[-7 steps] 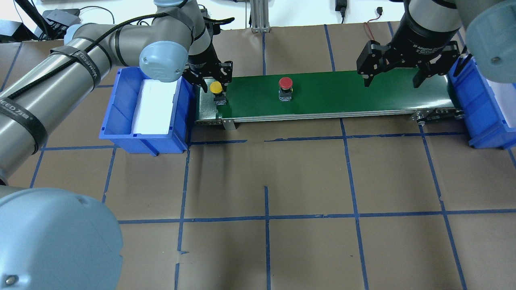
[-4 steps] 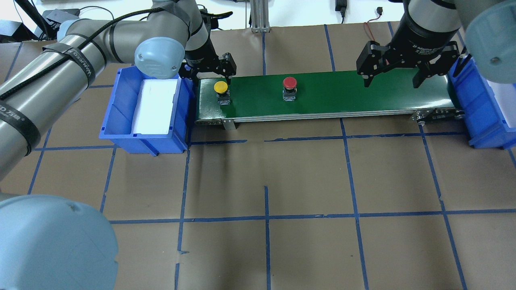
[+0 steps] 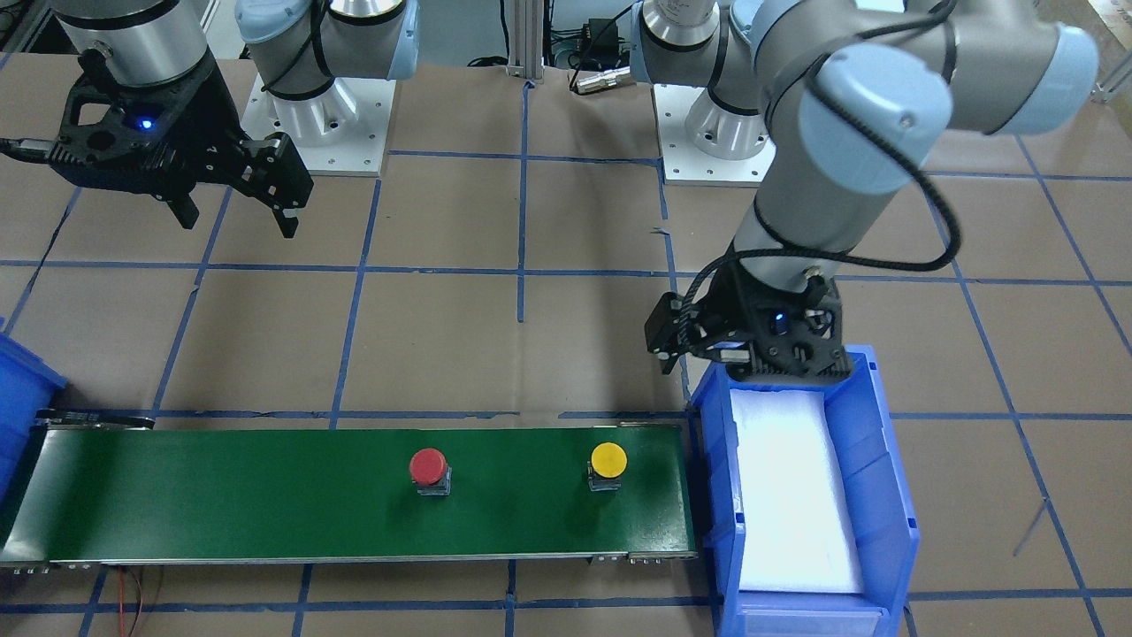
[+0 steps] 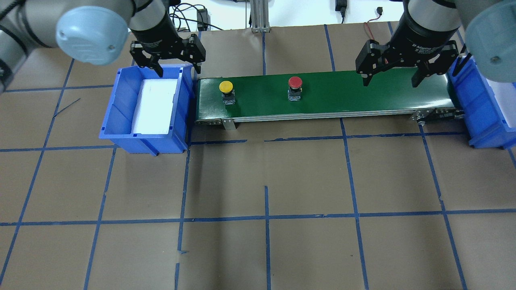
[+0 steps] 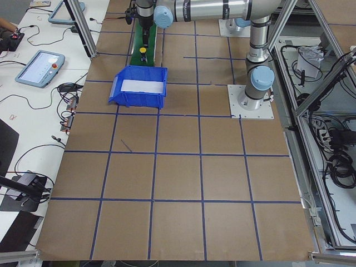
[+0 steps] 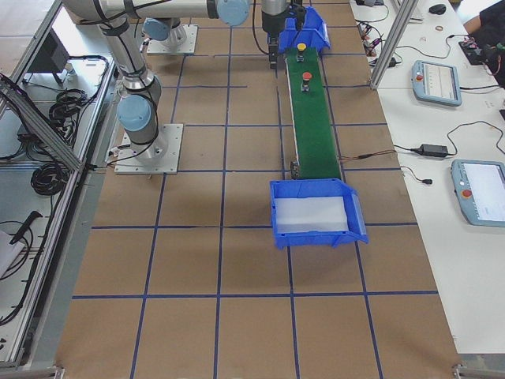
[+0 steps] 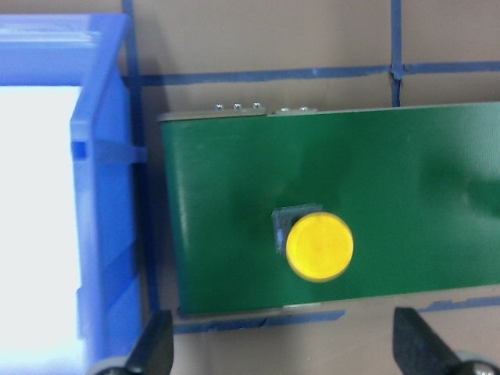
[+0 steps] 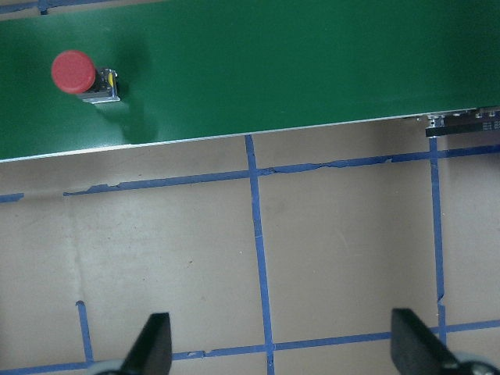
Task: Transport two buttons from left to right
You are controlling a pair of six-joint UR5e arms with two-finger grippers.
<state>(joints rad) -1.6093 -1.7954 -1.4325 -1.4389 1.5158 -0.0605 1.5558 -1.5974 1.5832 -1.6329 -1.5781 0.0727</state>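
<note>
The buttons are both on the green belt [image 4: 363, 94] now. The yellow button [image 4: 226, 86] stands upright near the belt's left end, and the red button [image 4: 294, 82] stands upright toward the middle, well ahead of it. The big change is the left gripper [image 4: 178, 69]; a second back it brackets the yellow cap, and now it is off the belt and hangs over the far rim of the left blue bin [image 4: 115, 108], fingers spread wide and holding nothing. And look, both buttons sit a touch further right than a second ago, keeping their spacing, so the belt seems to be carrying them. The right gripper [image 4: 389, 82] has not budged; it waits high over the tiles beside the belt, fingers apart and empty, just beside the right blue bin [image 4: 475, 104]. By my reading the left arm's share is done. What's left is the ride along the belt and a pickup at the right end, red first.
</note>
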